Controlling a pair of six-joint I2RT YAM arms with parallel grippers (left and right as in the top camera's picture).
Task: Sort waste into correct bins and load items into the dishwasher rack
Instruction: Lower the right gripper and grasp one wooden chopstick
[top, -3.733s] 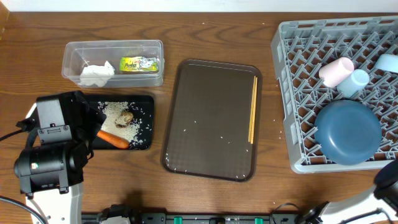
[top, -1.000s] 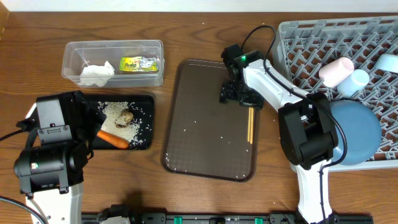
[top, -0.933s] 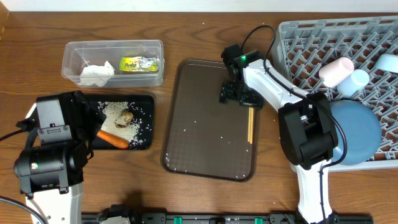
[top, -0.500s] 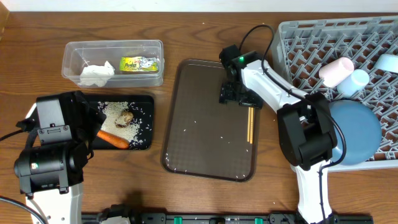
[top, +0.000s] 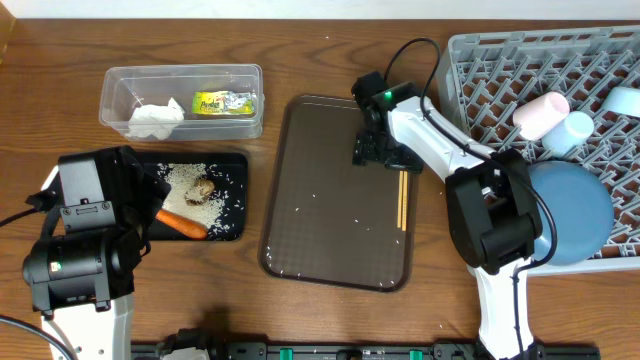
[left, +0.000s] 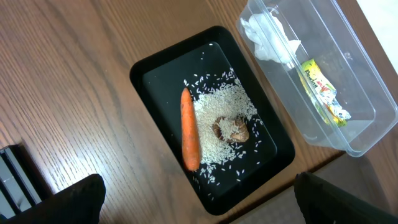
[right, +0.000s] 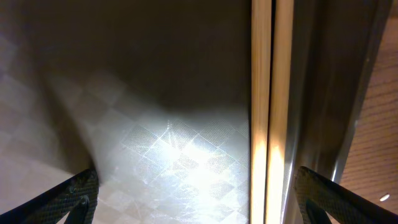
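The wooden chopsticks (top: 403, 200) (right: 267, 93) lie along the right edge of the brown serving tray (top: 320, 200). My right gripper (top: 385, 152) (right: 205, 199) hangs open low over them, fingers on either side, touching nothing. My left gripper (left: 199, 208) is open above the black tray (top: 236, 162) (left: 143, 71), which holds the carrot (top: 181, 223) (left: 189, 129), brown lump (top: 202, 188) (left: 231, 130) and rice (left: 217, 106). The clear tub (top: 180, 72) (left: 367, 118) holds the wrapper (top: 224, 102) (left: 320, 90) and tissue (top: 153, 120) (left: 270, 37).
The grey dishwasher rack (top: 455, 60) at the right carries the blue plate (top: 588, 210), pink cup (top: 540, 113), blue cup (top: 573, 130) and bowl (top: 625, 100). A few rice grains are scattered on the serving tray. My left arm's body (top: 85, 230) covers the table's front left.
The right arm came in from the lower right to the chopsticks' upper end, and over the last second it edged slightly left. The left arm has not moved.
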